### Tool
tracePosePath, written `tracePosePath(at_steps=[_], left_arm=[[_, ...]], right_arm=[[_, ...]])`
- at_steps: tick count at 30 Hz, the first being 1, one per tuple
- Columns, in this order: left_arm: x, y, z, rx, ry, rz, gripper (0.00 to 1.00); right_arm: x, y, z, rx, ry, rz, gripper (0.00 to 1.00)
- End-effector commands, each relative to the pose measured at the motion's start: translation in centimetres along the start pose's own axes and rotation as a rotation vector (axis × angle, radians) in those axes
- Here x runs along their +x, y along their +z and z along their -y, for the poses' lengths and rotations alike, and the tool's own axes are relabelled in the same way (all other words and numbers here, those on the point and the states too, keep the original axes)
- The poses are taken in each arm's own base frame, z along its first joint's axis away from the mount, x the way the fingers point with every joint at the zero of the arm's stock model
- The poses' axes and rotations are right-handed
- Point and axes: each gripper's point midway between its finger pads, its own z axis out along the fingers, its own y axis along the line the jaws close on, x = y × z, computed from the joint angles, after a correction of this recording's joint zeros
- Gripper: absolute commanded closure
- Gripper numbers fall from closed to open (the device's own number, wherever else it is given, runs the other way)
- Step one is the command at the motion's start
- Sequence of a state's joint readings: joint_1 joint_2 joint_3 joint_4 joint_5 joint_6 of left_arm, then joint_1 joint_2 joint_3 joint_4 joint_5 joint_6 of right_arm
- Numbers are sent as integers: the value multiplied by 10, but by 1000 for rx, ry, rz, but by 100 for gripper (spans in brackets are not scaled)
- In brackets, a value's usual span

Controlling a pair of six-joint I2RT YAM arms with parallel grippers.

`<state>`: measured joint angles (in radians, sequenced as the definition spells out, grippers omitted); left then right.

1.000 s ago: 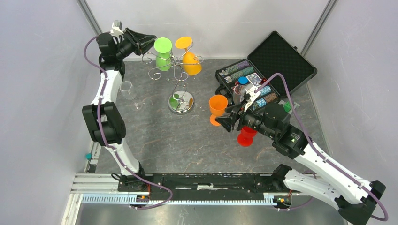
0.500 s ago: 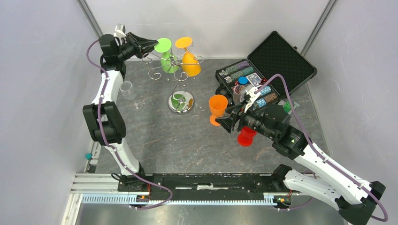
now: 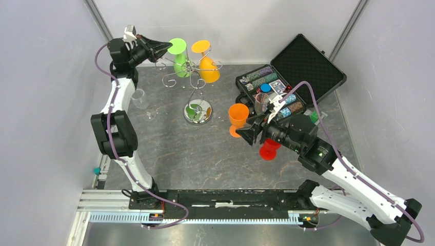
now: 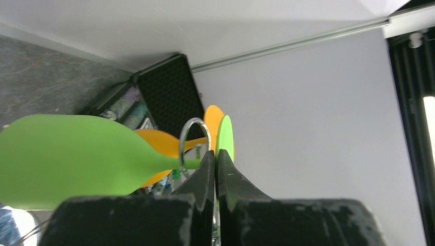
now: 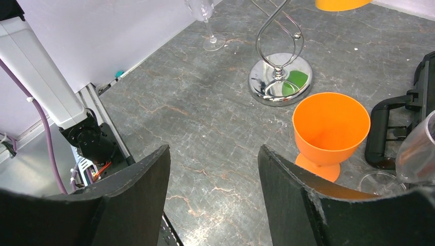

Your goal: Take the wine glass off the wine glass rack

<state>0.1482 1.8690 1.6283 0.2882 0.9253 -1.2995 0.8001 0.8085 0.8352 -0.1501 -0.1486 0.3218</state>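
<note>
The left gripper (image 3: 165, 47) is raised at the far left corner, and its two fingers are closed almost fully on the thin rim of the foot (image 4: 224, 137) of the green wine glass (image 3: 180, 65). This glass hangs upside down from one curled arm of the wine glass rack (image 3: 192, 69), with its stem passing through a wire loop (image 4: 194, 146) just in front of the fingertips. A second glass, the orange wine glass (image 3: 209, 69), hangs from the next arm, close beside the green one. The step in hand, as I judge it, is to draw the green glass out of its arm. For this the foot should slide along the wire toward the open end of the curl, level with the wire and not lifted or twisted, because the stem can catch in the loop. The pull should be slow, since the rack stands only on its round base (image 3: 198, 111) and its thin stem may lean or tip. The grip is only on the edge of the foot, so it may slip if the glass swings. The right gripper (image 5: 214, 154) is wide open and holds nothing; it hovers high next to an orange goblet (image 5: 331, 128) standing on the table, well apart from the rack's arms.
</note>
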Motion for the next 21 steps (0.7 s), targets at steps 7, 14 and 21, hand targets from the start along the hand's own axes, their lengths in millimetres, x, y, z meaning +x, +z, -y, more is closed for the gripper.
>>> tracePosePath(at_steps=[7, 14, 21], left_arm=[[-16, -7, 70, 203, 31, 117, 98], [-19, 3, 66, 168, 43, 138, 98], [-6, 14, 68, 182, 47, 50, 98]], right_arm=[[-11, -4, 0, 8, -1, 58, 32], [-10, -3, 2, 15, -4, 56, 32], [-11, -4, 0, 8, -13, 52, 32]])
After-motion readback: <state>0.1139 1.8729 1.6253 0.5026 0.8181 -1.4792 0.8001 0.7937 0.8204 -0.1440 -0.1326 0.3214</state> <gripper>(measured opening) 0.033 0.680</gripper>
